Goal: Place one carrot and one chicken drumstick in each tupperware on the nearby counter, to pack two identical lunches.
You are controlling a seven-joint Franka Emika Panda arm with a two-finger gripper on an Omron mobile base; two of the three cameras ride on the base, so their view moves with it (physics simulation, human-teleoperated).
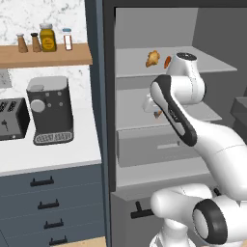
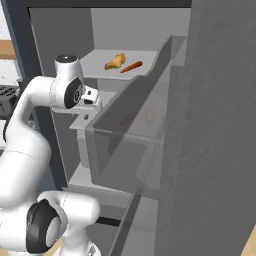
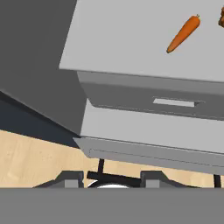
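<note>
Carrot [image 3: 183, 33] lies flat on grey fridge shelf [image 3: 122, 39], well ahead of jaws, off toward one side in hand view; chicken drumstick [image 3: 221, 18] just beyond it at frame edge. Second drumstick [image 1: 153, 58] and carrot [image 1: 167, 61] on upper shelf [image 1: 135, 62], above gripper [image 3: 112, 179]. Jaws part-open, empty, nothing between tips. Drawer [image 3: 166, 103] below shelf edge. Counter [image 1: 48, 154] far to side, carries coffee machine [image 1: 49, 110], toaster [image 1: 12, 118].

light: even, flat render | shadows: faint | glare: none | focus: slightly soft
</note>
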